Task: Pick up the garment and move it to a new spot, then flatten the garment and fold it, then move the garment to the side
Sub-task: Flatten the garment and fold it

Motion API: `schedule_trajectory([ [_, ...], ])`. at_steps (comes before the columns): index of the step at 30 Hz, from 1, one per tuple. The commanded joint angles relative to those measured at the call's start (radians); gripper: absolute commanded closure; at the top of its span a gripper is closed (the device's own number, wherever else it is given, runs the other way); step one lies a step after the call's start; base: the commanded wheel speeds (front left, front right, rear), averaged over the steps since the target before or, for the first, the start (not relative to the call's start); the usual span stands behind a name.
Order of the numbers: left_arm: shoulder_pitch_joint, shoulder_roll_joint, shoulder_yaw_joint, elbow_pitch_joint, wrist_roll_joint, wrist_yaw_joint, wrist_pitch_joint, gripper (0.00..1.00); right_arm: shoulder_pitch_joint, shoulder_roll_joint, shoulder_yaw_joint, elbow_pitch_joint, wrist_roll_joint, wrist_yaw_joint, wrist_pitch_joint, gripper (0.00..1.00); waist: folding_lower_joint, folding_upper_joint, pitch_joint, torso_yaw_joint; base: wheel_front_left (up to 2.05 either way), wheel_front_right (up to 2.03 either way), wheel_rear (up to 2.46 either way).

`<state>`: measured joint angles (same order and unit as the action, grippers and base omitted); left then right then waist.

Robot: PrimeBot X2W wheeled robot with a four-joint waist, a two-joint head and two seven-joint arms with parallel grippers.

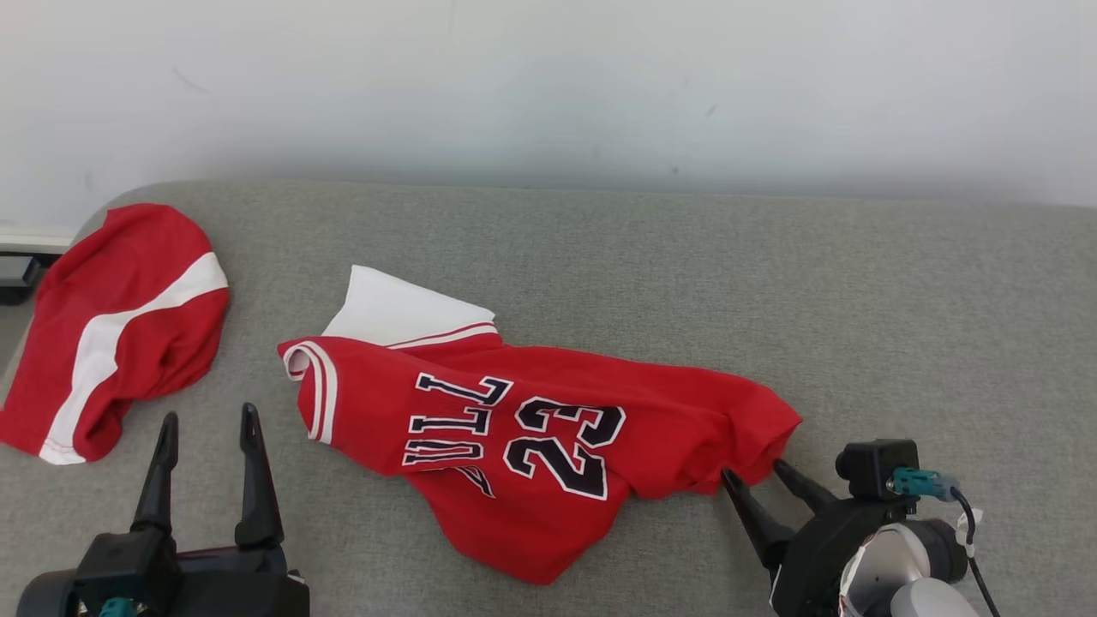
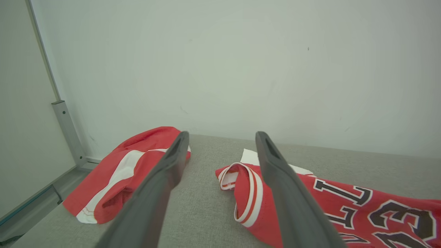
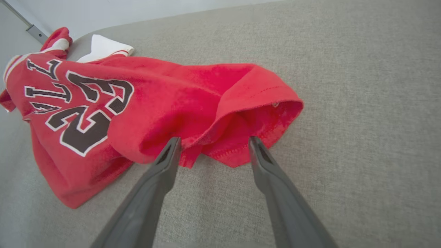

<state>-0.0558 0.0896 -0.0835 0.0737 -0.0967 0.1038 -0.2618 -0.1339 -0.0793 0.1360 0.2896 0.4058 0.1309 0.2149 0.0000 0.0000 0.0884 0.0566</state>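
Two hands, both spread wide and holding nothing, flank the red jersey (image 1: 548,446) I see crumpled on the grey tabletop (image 1: 814,291). My right hand (image 1: 752,470) sits at the jersey's hem, its tips touching the cloth or just short of it; I cannot tell which. My left hand (image 1: 210,414) stands between the jersey's striped armhole and a second red-and-white garment (image 1: 111,334).

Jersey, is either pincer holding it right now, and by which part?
Nothing is held. The right pincer is open at the jersey hem; the left pincer is open, clear of it.
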Motion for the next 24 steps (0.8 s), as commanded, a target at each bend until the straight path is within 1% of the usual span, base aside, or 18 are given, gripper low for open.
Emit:
schedule_trajectory([
  [1, -0.004, -0.001, 0.001, 0.004, 0.003, -0.006, -0.005, 0.00, -0.003, 0.000, -0.007, 0.015, 0.005, 0.000, -0.003, 0.00, 0.0000, 0.0000, -0.001, 0.012, 0.00, 0.00, 0.00],
  [6, -0.008, -0.005, 0.008, 0.010, 0.010, -0.013, -0.005, 0.00, -0.046, 0.010, 0.004, 0.103, 0.019, 0.000, -0.043, 0.00, 0.0000, 0.0000, -0.003, 0.022, 0.00, 0.00, 0.00],
  [10, -0.009, -0.009, 0.008, 0.016, 0.016, -0.018, -0.005, 0.00, -0.085, 0.016, 0.035, 0.174, 0.026, 0.000, -0.077, 0.00, 0.0000, 0.0000, -0.009, 0.029, 0.00, 0.00, 0.00],
  [11, -0.009, -0.010, 0.009, 0.017, 0.017, -0.020, -0.005, 0.00, -0.093, 0.016, 0.040, 0.189, 0.022, 0.000, -0.090, 0.25, 0.0000, 0.0000, -0.011, 0.030, 0.00, 0.00, 0.00],
  [12, -0.008, -0.012, 0.010, 0.018, 0.018, -0.022, -0.005, 0.00, -0.099, 0.016, 0.047, 0.201, 0.019, 0.000, -0.104, 0.68, 0.0000, 0.0000, -0.013, 0.031, 0.00, 0.00, 0.00],
  [13, -0.006, -0.013, 0.011, 0.019, 0.018, -0.023, -0.005, 0.00, -0.103, 0.017, 0.056, 0.213, 0.018, 0.000, -0.115, 1.00, 0.0000, 0.0000, -0.015, 0.032, 0.00, 0.00, 0.00],
  [18, 0.013, -0.014, 0.026, 0.019, 0.019, -0.022, -0.005, 0.00, -0.127, -0.011, 0.061, 0.243, 0.036, 0.000, -0.172, 1.00, 0.0000, 0.0000, -0.024, 0.019, 0.00, 0.00, 0.00],
  [20, 0.018, -0.015, 0.034, 0.016, 0.020, -0.021, -0.005, 0.00, -0.126, -0.024, 0.056, 0.236, 0.053, 0.000, -0.181, 1.00, 0.0000, 0.0000, -0.027, 0.010, 0.00, 0.00, 0.00],
  [24, 0.025, -0.018, 0.039, 0.011, 0.023, -0.025, -0.005, 0.00, -0.111, -0.072, 0.039, 0.190, 0.093, 0.000, -0.185, 1.00, 0.0000, 0.0000, -0.028, -0.017, 0.00, 0.00, 0.00],
])
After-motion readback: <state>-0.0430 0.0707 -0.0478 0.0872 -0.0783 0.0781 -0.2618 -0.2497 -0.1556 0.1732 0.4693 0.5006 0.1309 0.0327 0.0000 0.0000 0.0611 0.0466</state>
